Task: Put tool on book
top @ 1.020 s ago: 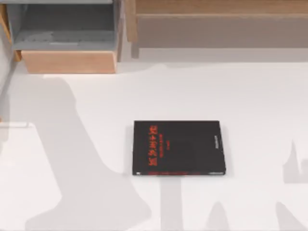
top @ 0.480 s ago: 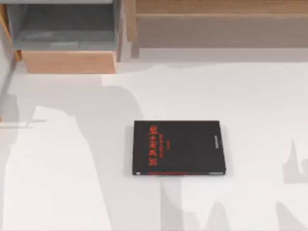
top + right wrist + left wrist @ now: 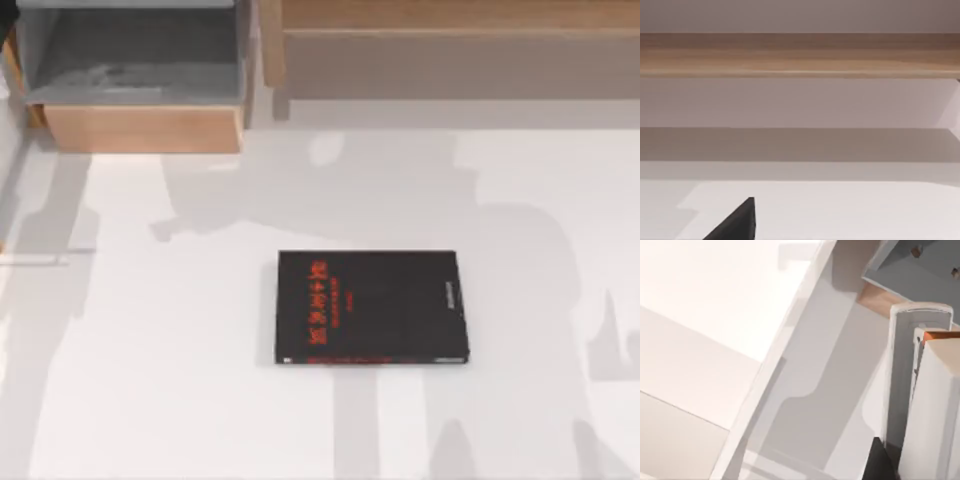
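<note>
The book (image 3: 371, 306) lies flat near the middle of the white table in the top view, black with red lettering toward its left side and small pale text near its right edge. A black corner (image 3: 737, 222) at the lower edge of the right wrist view is the tip of my right gripper's finger. The tool is in the left wrist view, at my left gripper's finger. Nothing rests on the book's cover. Close to the left wrist camera stands a white upright piece (image 3: 907, 380) with an orange-edged tip, which is the tool.
An open grey drawer with a wooden front (image 3: 145, 128) sits at the back left of the table. A long wooden shelf (image 3: 450, 30) runs along the back right, its wooden edge (image 3: 800, 55) also facing the right wrist camera. Broad arm shadows lie across the table.
The large shadows have swept from the table's left toward the middle and right. The book has not moved.
</note>
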`<state>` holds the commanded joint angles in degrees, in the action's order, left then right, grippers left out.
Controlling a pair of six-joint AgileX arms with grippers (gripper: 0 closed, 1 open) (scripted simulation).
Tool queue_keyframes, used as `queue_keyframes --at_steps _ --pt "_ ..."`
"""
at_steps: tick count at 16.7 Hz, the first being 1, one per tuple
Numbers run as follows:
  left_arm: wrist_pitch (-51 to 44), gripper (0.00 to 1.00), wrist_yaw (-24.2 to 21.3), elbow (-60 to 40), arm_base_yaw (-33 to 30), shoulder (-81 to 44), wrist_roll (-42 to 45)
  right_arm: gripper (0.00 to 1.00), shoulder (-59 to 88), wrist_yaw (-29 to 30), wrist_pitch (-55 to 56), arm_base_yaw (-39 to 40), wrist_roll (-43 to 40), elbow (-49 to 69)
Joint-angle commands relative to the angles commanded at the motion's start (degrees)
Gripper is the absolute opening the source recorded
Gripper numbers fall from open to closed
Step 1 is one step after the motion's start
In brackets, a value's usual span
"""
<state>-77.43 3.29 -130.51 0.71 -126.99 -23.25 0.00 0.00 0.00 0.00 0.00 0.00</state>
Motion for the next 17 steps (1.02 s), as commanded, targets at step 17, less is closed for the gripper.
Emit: queue_keyframes --at_steps 17 --pt "7.6 0.00 1.2 16.5 -43.5 -2.2 -20.0 1.00 0.0 0.0 0.0 0.0 0.0 0.0"
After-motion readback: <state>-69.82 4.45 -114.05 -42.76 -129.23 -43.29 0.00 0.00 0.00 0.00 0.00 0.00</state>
